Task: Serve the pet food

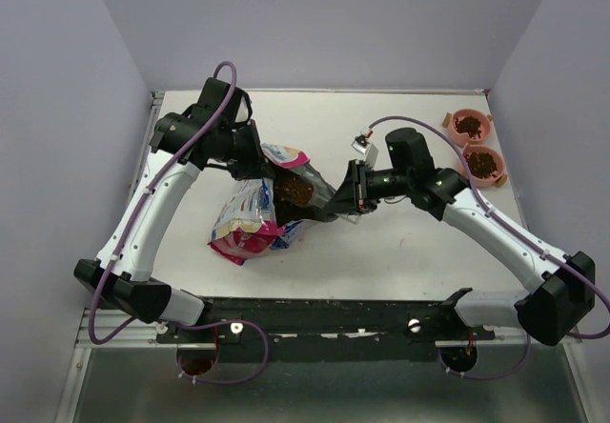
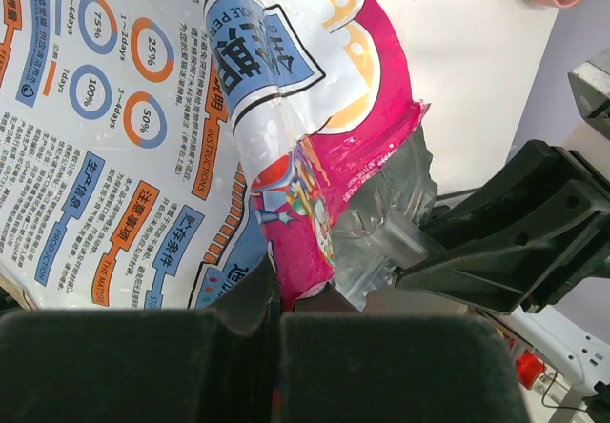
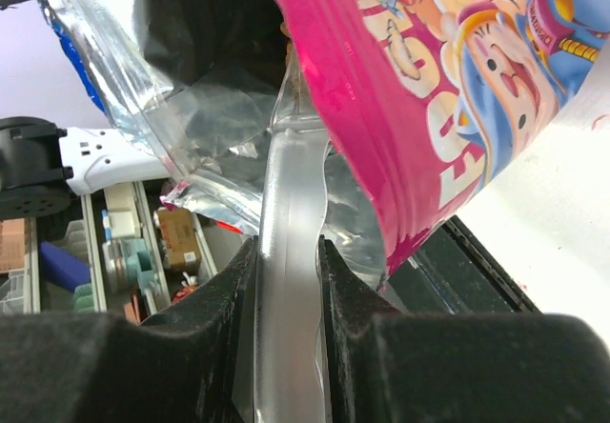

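Right pincer [image 3: 289,275] clamps the clear scoop [image 3: 289,180], sunk in the bag [image 1: 250,221]; left pincer [image 2: 276,323] pinches its rim; a slip there could spill kibble [image 1: 295,191].

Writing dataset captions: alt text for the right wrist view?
The right gripper is shut on the handle of a clear scoop, which runs up into the open mouth of a pink cartoon-printed bag. The bag's silver lining shows on the left, the white table at lower right.

Bag [image 2: 124,156], panel above the left gripper [image 2: 278,328] jaws, reads "INSTRUCTIONS" — rings marked 75%, 25%, 100%, 50% — "1~2days", "5~6days". Chinese print unread.
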Action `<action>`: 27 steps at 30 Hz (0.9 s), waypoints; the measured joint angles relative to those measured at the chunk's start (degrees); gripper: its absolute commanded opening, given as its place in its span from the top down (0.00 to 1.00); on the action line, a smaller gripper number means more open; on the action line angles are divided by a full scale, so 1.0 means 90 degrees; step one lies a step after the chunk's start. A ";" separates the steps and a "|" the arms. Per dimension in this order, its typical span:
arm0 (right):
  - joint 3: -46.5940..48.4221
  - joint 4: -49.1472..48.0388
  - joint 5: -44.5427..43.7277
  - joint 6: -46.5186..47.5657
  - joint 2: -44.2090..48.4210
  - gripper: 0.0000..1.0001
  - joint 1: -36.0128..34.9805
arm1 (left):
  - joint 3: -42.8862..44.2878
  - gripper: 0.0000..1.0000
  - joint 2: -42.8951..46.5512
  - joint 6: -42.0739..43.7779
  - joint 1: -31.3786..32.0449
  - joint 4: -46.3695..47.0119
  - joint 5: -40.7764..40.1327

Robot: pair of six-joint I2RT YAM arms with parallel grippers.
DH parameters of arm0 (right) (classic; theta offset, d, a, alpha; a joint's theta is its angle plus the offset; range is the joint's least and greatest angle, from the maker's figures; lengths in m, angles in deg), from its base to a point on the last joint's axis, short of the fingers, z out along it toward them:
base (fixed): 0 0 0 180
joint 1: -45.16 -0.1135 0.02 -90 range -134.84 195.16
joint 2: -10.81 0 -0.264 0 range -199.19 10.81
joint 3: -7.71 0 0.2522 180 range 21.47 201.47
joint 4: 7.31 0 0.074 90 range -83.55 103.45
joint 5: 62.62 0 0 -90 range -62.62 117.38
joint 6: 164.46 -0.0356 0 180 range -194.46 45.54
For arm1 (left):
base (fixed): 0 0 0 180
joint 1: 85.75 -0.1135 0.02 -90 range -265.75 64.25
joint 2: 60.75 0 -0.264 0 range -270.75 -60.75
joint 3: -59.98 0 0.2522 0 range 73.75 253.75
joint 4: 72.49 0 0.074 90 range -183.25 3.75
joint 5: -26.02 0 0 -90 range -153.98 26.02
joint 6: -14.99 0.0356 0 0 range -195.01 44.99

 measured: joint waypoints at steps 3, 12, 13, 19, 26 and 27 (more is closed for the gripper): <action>-0.0015 -0.0068 0.0056 -0.0032 -0.0046 1.00 0.0019 | -0.0002 1.00 0.0000 0.0000 0.0002 0.0002 0.0000; -0.0930 -0.1494 0.0389 -0.0976 0.0138 1.00 0.0061 | -0.0012 1.00 0.0000 0.0000 0.0005 0.0015 0.0019; -0.1141 -0.1715 0.0432 -0.1120 0.0228 1.00 0.0070 | -0.0012 1.00 0.0000 0.0002 0.0007 0.0015 0.0039; -0.1693 -0.2409 0.0495 -0.1596 0.0636 1.00 0.0182 | 0.0024 1.00 -0.0027 0.0034 -0.0002 -0.0012 0.0056; -0.2110 -0.2990 0.0503 -0.1911 0.0950 1.00 0.0296 | 0.0238 1.00 -0.0172 0.0119 -0.0007 -0.0175 0.0051; -0.2159 -0.3048 0.0515 -0.1936 0.0971 1.00 0.0316 | 0.0238 1.00 -0.0172 0.0119 -0.0007 -0.0175 0.0051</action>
